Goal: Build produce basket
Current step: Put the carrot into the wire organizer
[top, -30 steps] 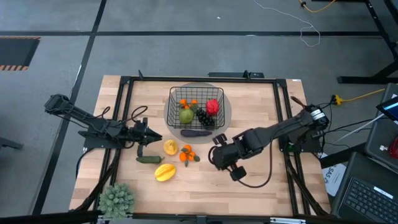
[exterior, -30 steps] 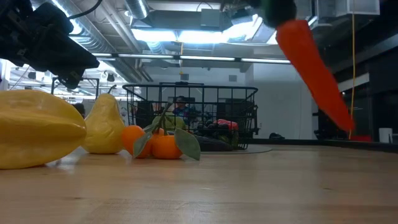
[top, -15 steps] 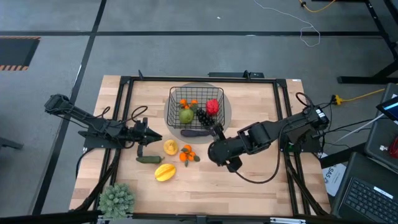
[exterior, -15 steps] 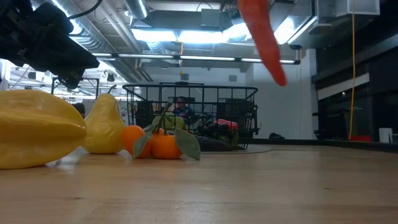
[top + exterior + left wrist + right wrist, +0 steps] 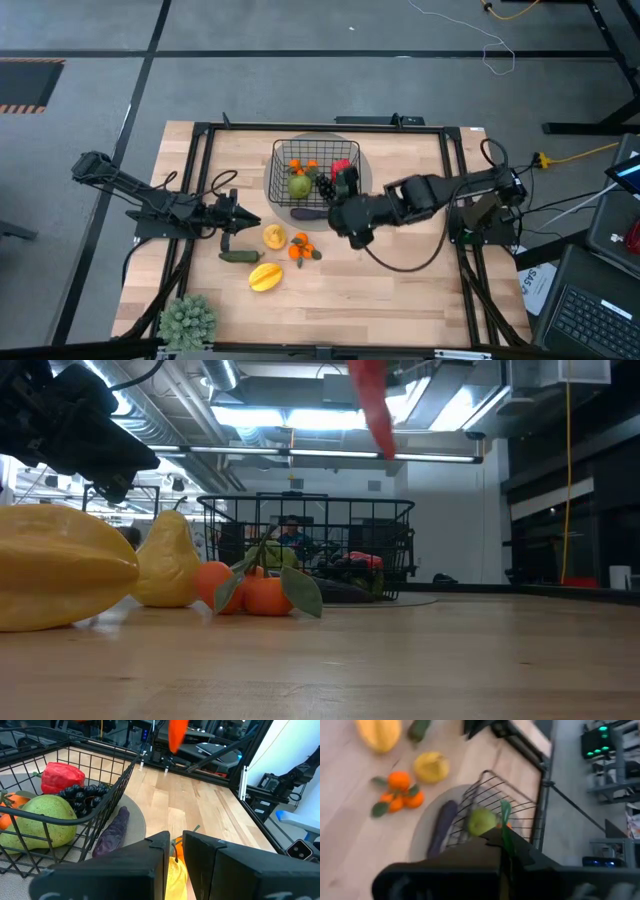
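Note:
The black wire basket (image 5: 312,150) stands on a round grey mat and holds a green fruit (image 5: 299,185), tangerines, dark grapes and a red pepper (image 5: 343,168). A purple eggplant (image 5: 312,212) lies on the mat against the basket's near side. My right gripper (image 5: 345,188) hovers at the basket's near right corner, shut on an orange carrot (image 5: 372,400). My left gripper (image 5: 250,222) hangs slightly open at the left, next to a yellow pear (image 5: 273,236). Tangerines (image 5: 303,247), a cucumber (image 5: 240,256) and a yellow star fruit (image 5: 264,276) lie on the table. My right gripper pinches the carrot between its two fingers at the thick end, where the green top (image 5: 506,817) sticks out. The fingers slant down from the table's right side. The carrot hangs below them, tilted, its tip (image 5: 386,452) down and high above the table.
A spiky pale-green potted plant (image 5: 187,320) stands at the table's near left corner. A black frame (image 5: 455,200) runs round the tabletop. Bare wood lies at the near right of the table (image 5: 400,290).
My right gripper has risen and gone from the table's middle right toward the basket's near right corner, turning as it went. The carrot has gone with it, higher and closer to the basket, still hanging tip down.

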You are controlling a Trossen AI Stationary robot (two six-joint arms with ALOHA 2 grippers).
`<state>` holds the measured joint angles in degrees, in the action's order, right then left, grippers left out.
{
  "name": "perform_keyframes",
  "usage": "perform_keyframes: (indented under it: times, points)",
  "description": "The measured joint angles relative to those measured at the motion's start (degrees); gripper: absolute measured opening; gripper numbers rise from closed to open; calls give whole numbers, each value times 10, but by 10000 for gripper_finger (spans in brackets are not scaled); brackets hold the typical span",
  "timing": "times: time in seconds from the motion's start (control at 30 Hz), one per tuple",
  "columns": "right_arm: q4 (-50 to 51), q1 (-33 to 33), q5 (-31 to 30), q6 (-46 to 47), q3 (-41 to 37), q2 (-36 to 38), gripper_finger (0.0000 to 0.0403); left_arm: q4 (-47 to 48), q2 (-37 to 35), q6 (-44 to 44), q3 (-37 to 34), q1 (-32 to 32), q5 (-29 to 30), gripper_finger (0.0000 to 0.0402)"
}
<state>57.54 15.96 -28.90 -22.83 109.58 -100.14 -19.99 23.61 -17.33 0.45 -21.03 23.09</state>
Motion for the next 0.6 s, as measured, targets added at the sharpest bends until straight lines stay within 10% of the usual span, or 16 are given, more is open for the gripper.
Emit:
perform_keyframes:
  times: [0.6]
  points:
    - [-43,-149,118,2,16,0,0,0,0,0,0,0,0,41]
